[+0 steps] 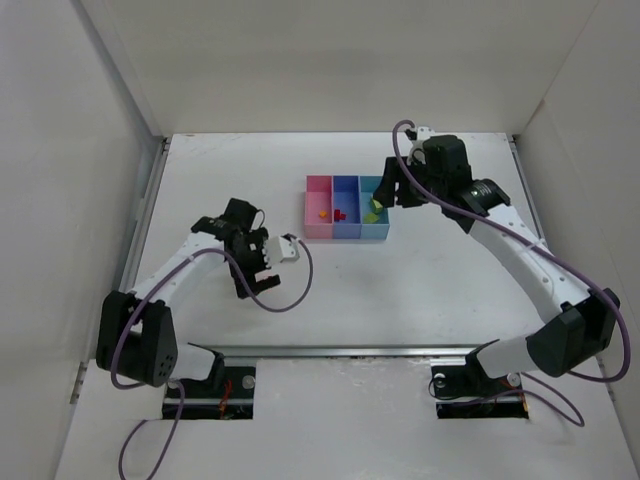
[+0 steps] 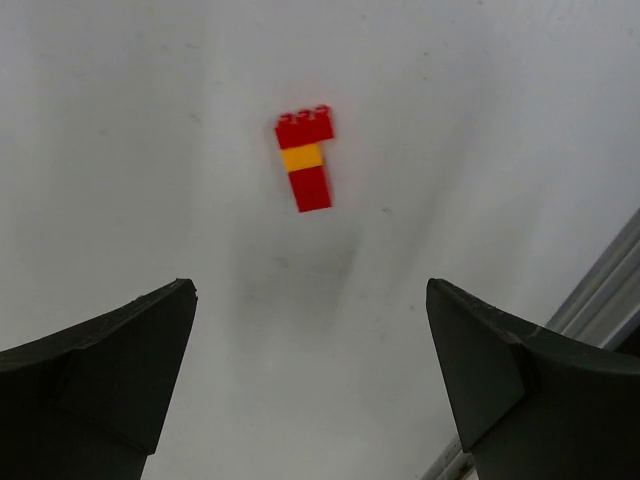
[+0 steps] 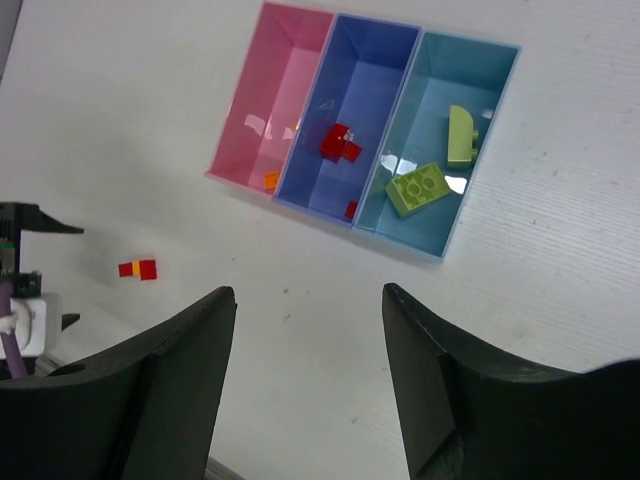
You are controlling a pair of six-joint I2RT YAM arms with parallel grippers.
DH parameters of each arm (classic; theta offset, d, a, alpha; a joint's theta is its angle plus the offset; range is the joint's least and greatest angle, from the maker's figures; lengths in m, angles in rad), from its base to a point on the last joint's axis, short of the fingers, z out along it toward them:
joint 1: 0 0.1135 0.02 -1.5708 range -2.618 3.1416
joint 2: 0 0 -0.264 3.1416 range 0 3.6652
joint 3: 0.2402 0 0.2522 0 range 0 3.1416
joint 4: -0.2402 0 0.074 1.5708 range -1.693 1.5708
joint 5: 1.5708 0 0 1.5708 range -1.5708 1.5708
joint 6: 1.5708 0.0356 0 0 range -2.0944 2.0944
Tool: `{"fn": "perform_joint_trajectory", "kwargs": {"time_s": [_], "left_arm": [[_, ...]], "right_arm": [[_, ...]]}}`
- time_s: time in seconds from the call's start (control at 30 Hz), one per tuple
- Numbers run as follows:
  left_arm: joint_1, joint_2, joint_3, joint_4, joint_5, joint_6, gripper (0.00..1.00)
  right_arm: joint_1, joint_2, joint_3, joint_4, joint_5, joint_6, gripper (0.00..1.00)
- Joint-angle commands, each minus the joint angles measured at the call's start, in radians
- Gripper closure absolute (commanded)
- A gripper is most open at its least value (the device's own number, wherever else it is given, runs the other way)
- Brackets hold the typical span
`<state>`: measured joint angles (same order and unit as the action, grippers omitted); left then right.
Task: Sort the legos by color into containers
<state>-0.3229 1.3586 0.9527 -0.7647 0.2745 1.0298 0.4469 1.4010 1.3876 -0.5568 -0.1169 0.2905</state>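
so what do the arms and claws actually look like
The left arm and right arm have white links with black joint housings, and a purple cable loops along each. The left claw and right claw each have two broad, dark, wedge-shaped fingers.

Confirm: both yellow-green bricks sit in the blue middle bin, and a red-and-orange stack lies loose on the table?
Wrong bin. Both yellow-green bricks lie in the light cyan end bin, not the blue middle bin; the right wrist view shows it. The red-and-orange stack does lie loose on the table.
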Motion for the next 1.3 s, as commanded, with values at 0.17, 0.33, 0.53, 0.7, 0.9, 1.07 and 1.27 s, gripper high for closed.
{"fn": "perform_joint_trajectory", "kwargs": {"time_s": [0.17,0.33,0.53,0.7,0.9,1.07,1.27], "left_arm": [[0.004,-0.084,-0.115,0.096,0.065,-0.02,0.0],[-0.007,-0.035,-0.143,0.163,0.103,-0.066,0.01],[-0.007,0.069,-0.143,0.246,0.049,-0.131,0.1],[-0.007,0.07,-0.153,0.294,0.049,-0.131,0.21],[-0.007,0.07,-0.178,0.376,0.015,-0.148,0.36],[-0.016,0.079,-0.21,0.377,0.037,-0.139,0.39],[-0.036,0.079,-0.236,0.424,0.037,-0.162,0.52]], "right_arm": [[0.009,-0.007,-0.022,0.037,0.003,-0.013,0.34],[0.009,-0.007,-0.032,0.037,0.013,-0.004,0.34],[0.009,-0.007,-0.021,0.028,0.022,-0.004,0.34],[0.009,-0.007,-0.012,0.018,0.031,-0.004,0.34],[0.009,-0.007,-0.003,0.018,0.04,-0.004,0.34],[0.009,-0.007,0.008,0.009,0.04,-0.004,0.34],[0.009,-0.007,0.008,0.009,0.04,-0.013,0.34]]}}
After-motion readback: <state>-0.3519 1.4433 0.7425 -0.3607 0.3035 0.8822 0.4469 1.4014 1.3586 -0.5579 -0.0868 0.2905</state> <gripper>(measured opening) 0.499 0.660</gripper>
